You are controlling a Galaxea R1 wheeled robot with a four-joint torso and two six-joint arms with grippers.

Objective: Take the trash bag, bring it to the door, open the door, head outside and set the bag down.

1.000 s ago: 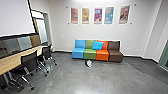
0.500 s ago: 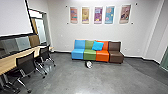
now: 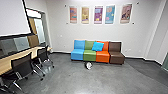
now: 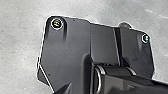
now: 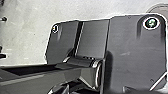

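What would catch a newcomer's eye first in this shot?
Probably the row of blue, green, orange and brown seats against the far wall, with a bright blue cushion leaning across the green and orange ones. Next, likely the five colourful panels on the wall above them. A small black-and-white object on the grey floor in front of the seats also stands out.

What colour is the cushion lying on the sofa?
The cushion is bright blue, which shows best in the head view.
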